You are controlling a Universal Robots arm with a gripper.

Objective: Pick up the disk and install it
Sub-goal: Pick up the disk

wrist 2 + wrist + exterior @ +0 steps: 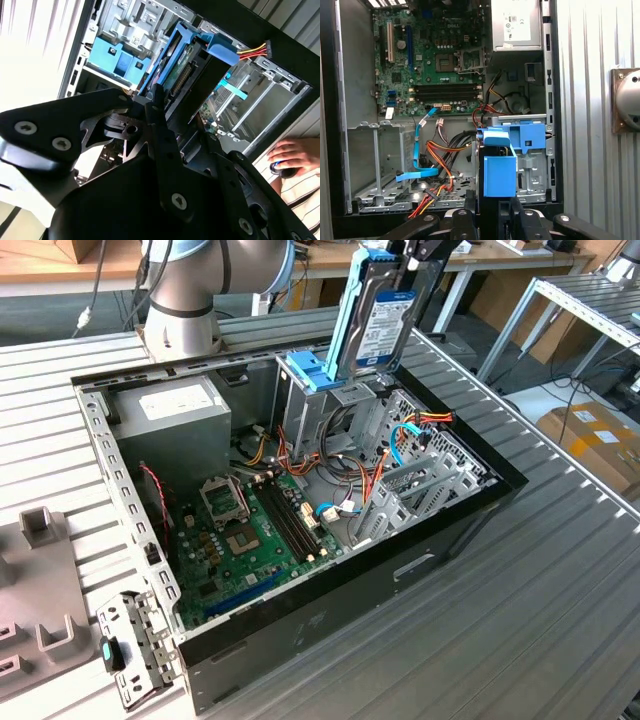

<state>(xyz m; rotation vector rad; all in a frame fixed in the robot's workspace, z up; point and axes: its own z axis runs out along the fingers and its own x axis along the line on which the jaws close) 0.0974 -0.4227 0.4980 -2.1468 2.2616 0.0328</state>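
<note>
The gripper (492,216) was clamped narrow on the disk (378,325), its black fingers (156,112) pressed against the flat sides, and the disk hung upright on end above the open computer case (470,515), clear of the case's rim. The disk's lower end stood just over the tall grey bay (300,418), close beside the blue clip (308,370) on the bay's top; whether rail and bay touched could not be told. Room was tight there: the case's far wall ran close behind the bay, and a lower metal cage (420,485) sat next to it with a thin blue cable (398,445) and red, yellow and orange wires looping between. Open space lay above the motherboard (250,535) and around the case on the ribbed metal table (560,620). The disk's face carried a blue-and-white label, and the grey power supply (170,412) bore a white sticker; no print on either could be read. The gripper's upper part was cut off at the edge of the exterior view, and in the second wrist view its own dark body hid much of the case floor. A person's hand (295,151) rested outside the case, beyond its black wall. The arm's base (185,295) stood at the table's far side.
</note>
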